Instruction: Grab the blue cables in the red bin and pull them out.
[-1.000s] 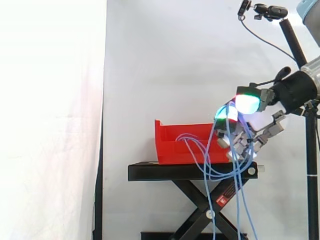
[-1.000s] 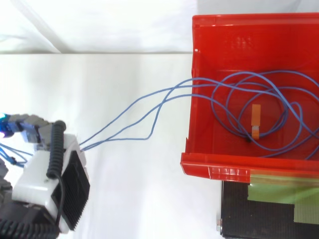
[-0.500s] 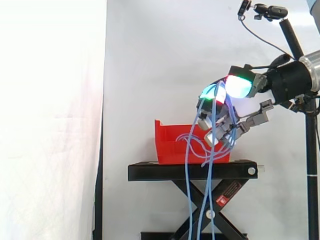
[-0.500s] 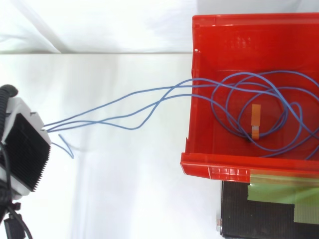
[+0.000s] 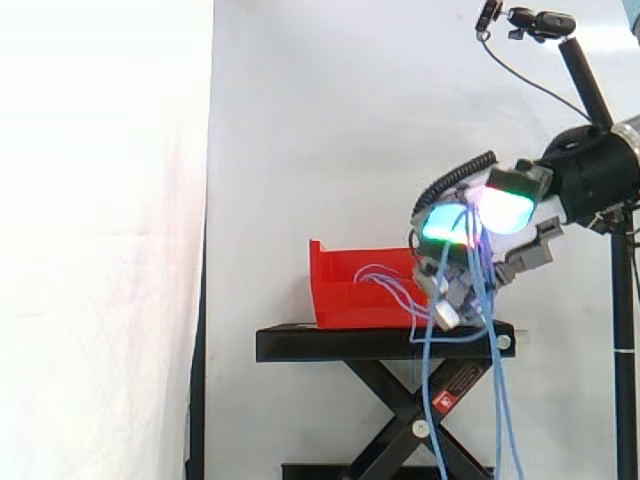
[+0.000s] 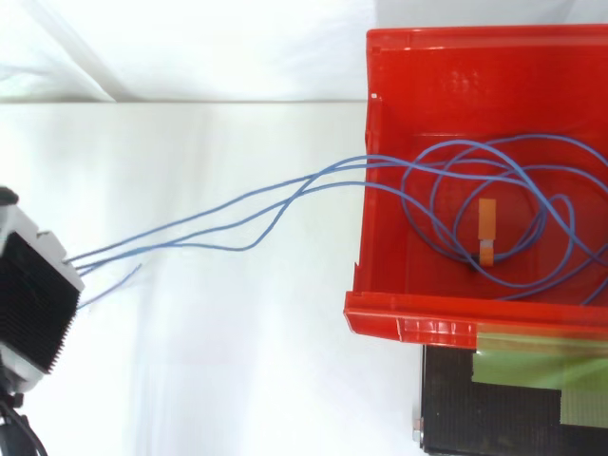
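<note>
The red bin (image 5: pixel 355 292) stands on the black stand (image 5: pixel 385 342). A loose coil of blue cables (image 6: pixel 306 179) lies in the bin (image 6: pixel 380 313). Several strands run out over its left wall to my hand (image 6: pixel 33 309) at the view's left edge. From the side, my hand (image 5: pixel 535 245) hovers just right of the bin, a little above its rim. Its fingers are curled round the strands, and its glowing fingertips (image 5: pixel 505 210) are cyan and green. The cables drape over the hand and hang down past the stand.
An orange tag (image 6: pixel 487 233) sits on the coil inside the bin. Green tape (image 6: pixel 532 366) marks the stand's top beside the bin. A small camera on a pole (image 5: pixel 540 20) stands at the upper right, behind my arm. White curtain lies behind.
In the side view my hand went left and up with the cables, then came back right and lower. The strands stay in its grip. The coil in the bin has barely shifted.
</note>
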Controlling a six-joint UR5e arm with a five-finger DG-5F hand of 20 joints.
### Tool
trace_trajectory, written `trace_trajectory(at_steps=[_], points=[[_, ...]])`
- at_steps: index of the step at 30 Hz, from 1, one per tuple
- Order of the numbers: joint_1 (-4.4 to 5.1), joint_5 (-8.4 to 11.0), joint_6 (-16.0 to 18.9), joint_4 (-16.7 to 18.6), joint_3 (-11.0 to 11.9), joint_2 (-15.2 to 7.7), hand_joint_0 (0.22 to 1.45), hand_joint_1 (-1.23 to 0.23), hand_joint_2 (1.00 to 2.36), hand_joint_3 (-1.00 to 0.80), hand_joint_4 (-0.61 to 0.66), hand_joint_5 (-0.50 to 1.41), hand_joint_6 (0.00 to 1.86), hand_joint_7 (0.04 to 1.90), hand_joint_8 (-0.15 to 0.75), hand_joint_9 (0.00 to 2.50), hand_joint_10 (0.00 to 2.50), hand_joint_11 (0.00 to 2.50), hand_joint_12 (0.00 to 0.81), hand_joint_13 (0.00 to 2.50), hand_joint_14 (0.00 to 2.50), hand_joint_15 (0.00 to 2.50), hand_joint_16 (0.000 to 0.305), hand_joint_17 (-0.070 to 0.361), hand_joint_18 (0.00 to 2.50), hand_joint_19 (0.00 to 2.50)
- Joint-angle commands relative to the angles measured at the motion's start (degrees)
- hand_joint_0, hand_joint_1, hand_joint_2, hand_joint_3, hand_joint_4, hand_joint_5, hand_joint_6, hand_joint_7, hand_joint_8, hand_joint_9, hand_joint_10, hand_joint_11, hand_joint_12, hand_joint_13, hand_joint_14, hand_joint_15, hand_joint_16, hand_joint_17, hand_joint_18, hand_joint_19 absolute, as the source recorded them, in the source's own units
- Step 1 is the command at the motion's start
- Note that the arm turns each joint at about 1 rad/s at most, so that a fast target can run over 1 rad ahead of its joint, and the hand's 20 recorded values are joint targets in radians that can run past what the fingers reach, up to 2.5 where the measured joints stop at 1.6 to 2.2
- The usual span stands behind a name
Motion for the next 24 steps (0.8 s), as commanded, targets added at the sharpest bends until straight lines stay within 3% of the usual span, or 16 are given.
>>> trace_trajectory(at_steps=[1, 6, 13, 24], points=[[0.24, -0.15, 1.0, 1.6, -3.1, 0.0, 0.88, -0.88, 1.0, -1.0, 0.01, 0.89, 0.78, 0.56, 0.169, 0.87, 0.03, 0.89, 0.291, 0.72, 0.03, 0.74, 0.038, 0.085, 0.62, 1.04], [0.51, -0.24, 1.8, 5.0, -3.6, -0.1, 0.88, -0.88, 1.0, -1.0, 0.0, 0.89, 0.78, 0.57, 0.175, 0.86, 0.03, 0.89, 0.294, 0.72, 0.03, 0.74, 0.038, 0.085, 0.62, 1.04], [1.74, -0.06, 1.7, 5.9, -3.7, 0.0, 0.88, -0.88, 1.0, -1.0, 0.01, 0.89, 0.78, 0.56, 0.175, 0.86, 0.03, 0.88, 0.293, 0.72, 0.03, 0.74, 0.038, 0.085, 0.62, 1.04], [2.35, 0.38, 3.7, 7.3, -3.7, -0.1, 0.88, -0.88, 1.0, -1.0, 0.0, 0.89, 0.78, 0.57, 0.173, 0.87, 0.03, 0.89, 0.292, 0.72, 0.03, 0.74, 0.038, 0.086, 0.62, 1.04]])
